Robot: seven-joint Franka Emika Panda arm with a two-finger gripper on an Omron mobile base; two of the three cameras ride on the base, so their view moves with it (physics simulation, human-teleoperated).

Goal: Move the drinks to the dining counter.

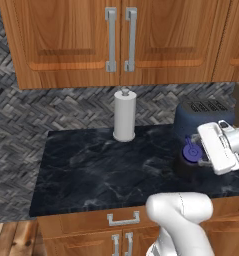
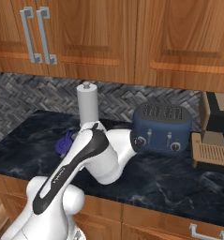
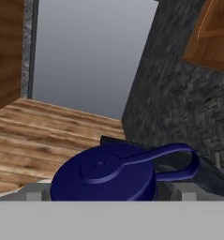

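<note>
1. Far to the claw's left, near the backsplash: paper towel roll (image 1: 124, 115), upright, well apart from the work. Not a drink; we leave it alone.

2. Counter (image 1: 101, 170) left of the claw lies bare. This is the marbled slab with the toaster, so by our reading the bottle must travel off it to the dining counter.

3. The claw (image 1: 207, 150) sits at the squat black bottle, whose blue cap (image 1: 192, 151) shows just to its left in the left base view. In the hand view the cap (image 3: 104, 176) lies right between the fingertips (image 3: 37, 193), hard against the camera, its loop handle pointing away to the right.

4. Bottle's long axis reads upright; the claw meets it from the side, roughly level.

5. We judge the claw to be clamped around the bottle just under the cap, though contact itself is partly hidden.

6. Arm pose: folded low over the counter's front edge, elbow forward, wrist turned sideways toward the toaster (image 2: 162, 127).

7. Toaster stands just behind and right of the claw; any lift should rise clear of it first.
</note>
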